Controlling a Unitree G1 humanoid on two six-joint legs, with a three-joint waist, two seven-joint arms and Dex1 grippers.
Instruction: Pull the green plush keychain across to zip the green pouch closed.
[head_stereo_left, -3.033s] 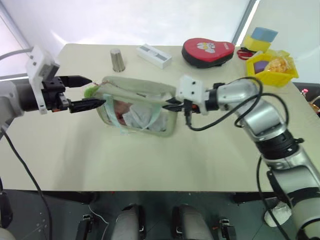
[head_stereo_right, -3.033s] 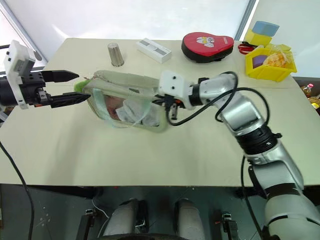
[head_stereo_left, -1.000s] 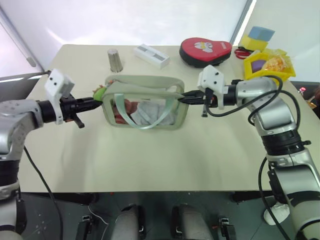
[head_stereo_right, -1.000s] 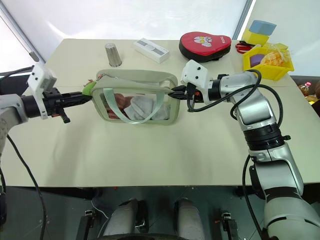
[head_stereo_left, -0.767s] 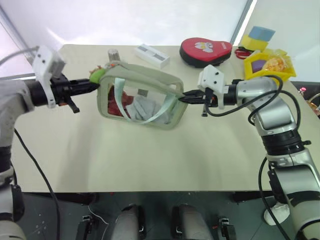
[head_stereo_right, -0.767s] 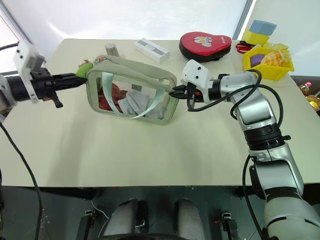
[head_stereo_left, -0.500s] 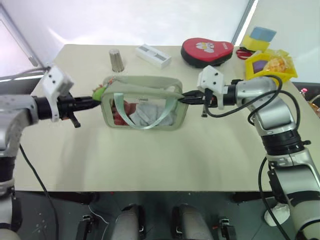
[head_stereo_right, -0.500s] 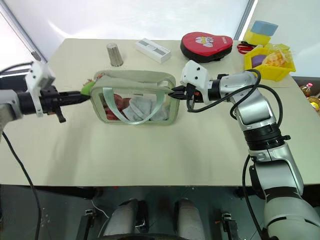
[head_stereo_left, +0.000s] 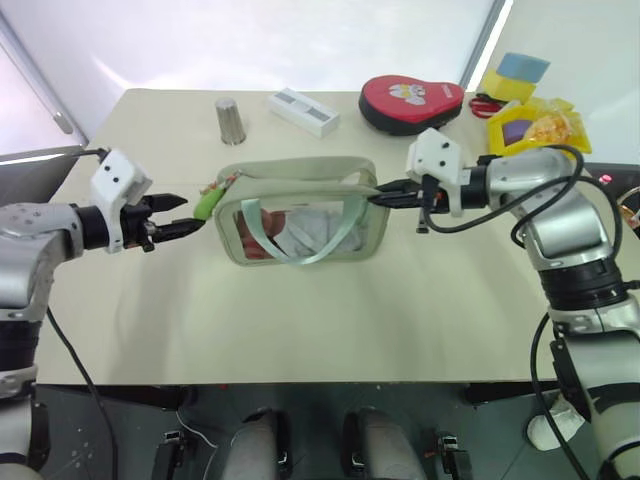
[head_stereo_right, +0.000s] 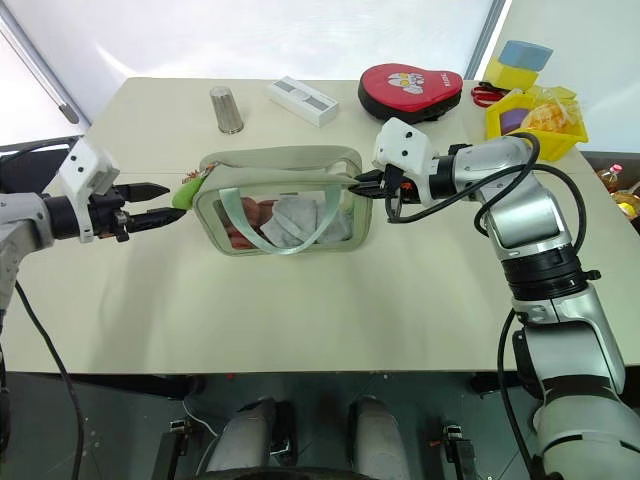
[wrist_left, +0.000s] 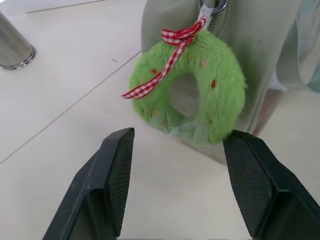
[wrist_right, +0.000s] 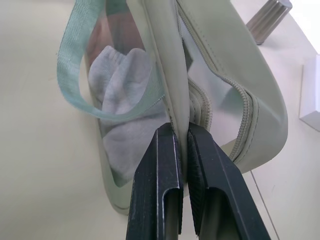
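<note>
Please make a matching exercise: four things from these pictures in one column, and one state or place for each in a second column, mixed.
1. fuzzy lime-green plush keychain
2. pale sage-green fabric pouch
3. left gripper
4. red rounded case

a. far table edge
b. pinched at one end by the right gripper
c. jaws open
d. hangs from the zipper, free

Pairs: 1-d, 2-b, 3-c, 4-a

Likely a lab: bare beige table (head_stereo_left: 300, 320), plain white walls (head_stereo_left: 300, 40), assorted test props.
</note>
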